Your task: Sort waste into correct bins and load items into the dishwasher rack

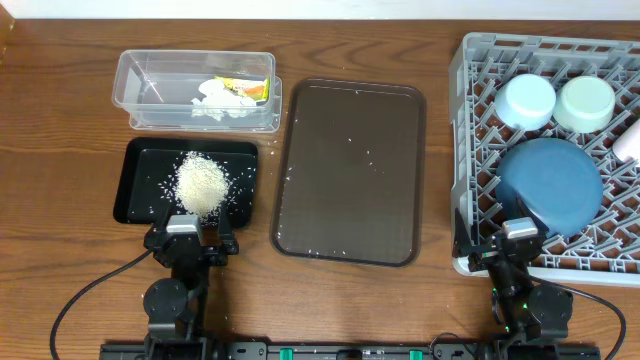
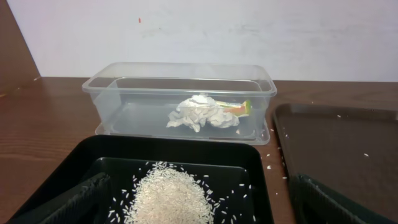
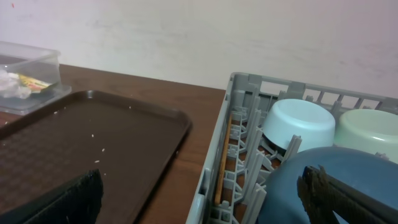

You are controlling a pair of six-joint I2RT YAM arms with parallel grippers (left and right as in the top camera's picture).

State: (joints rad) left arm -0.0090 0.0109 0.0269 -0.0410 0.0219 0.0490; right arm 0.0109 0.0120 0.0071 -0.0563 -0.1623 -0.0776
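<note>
The heap of white rice [image 1: 202,183] lies in the black tray [image 1: 135,190]. The crumpled tissue [image 1: 215,93] and the yellow-green wrapper [image 1: 250,90] lie in the clear tub [image 1: 135,85]. The grey rack [image 1: 457,150] holds the large blue bowl [image 1: 550,185], a pale blue bowl [image 1: 526,100], a mint bowl [image 1: 585,103] and the white cup [image 1: 630,145]. The wooden stick [image 3: 222,158] lies inside the rack's left wall. My left gripper [image 1: 190,238] is open and empty at the black tray's near edge, over the rice [image 2: 168,196]. My right gripper [image 1: 518,240] is open and empty at the rack's near left corner.
A large brown serving tray [image 1: 350,170] with a few stray rice grains lies between the black tray and the rack. Loose grains dot the table beside it. A pale wall stands behind the table.
</note>
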